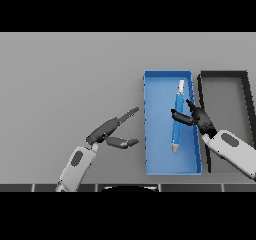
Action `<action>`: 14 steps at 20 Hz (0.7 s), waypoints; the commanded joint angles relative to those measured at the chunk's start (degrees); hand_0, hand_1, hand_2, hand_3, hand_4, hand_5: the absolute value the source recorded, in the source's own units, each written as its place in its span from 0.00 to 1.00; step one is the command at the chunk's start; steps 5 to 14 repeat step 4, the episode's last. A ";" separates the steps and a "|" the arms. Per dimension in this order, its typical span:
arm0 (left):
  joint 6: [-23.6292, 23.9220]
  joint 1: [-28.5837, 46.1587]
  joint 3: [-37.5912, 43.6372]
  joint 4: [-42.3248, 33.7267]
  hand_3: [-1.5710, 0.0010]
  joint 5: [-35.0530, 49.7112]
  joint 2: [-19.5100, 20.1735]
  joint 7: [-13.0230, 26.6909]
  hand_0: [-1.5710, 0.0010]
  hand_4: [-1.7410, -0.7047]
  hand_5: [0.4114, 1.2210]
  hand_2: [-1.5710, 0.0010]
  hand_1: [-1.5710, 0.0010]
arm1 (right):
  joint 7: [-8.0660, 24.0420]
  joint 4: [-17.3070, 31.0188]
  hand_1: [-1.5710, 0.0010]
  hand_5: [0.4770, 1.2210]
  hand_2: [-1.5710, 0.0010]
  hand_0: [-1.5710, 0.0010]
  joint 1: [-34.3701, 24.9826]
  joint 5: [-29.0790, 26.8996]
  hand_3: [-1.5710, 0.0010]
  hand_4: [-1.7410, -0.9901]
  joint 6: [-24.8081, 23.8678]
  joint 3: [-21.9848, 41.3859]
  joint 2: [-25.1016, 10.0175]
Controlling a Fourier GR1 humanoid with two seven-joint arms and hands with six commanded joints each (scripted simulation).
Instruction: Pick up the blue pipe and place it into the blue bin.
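The blue pipe (177,132) with pale ends lies lengthwise within the blue bin (157,159), slightly tilted, right of the bin's middle. My right hand (200,118) reaches in over the bin's right wall. Its thumb curls across the pipe's middle and a finger stands clear of the pipe's right side, so the hand does not pinch the pipe. Whether the pipe touches the bin floor I cannot tell. My left hand (106,131) hovers over the table left of the bin, its fingers straight and spread, holding nothing.
A black bin (223,74) stands directly right of the blue bin, its walls nearly touching it; my right forearm (231,147) crosses its near end. Grey table (65,79) stretches to the left and behind.
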 commanded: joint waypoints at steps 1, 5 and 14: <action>0.08 0.60 -0.15 -0.36 1.00 -0.15 0.20 -0.33 1.00 0.78 0.10 1.00 1.00 | -0.34 0.04 0.99 0.32 0.99 0.99 -0.01 0.20 1.00 0.87 0.77 0.16 -0.19; -0.50 3.65 -1.33 -3.65 1.00 -0.14 1.25 -0.85 1.00 0.78 0.10 1.00 1.00 | -0.67 0.43 0.99 0.32 0.99 0.99 -0.56 0.21 1.00 0.87 1.71 0.18 0.31; -0.50 3.65 -1.33 -3.65 1.00 -0.14 1.25 -0.85 1.00 0.78 0.10 1.00 1.00 | -0.67 0.43 0.99 0.32 0.99 0.99 -0.56 0.21 1.00 0.87 1.71 0.18 0.31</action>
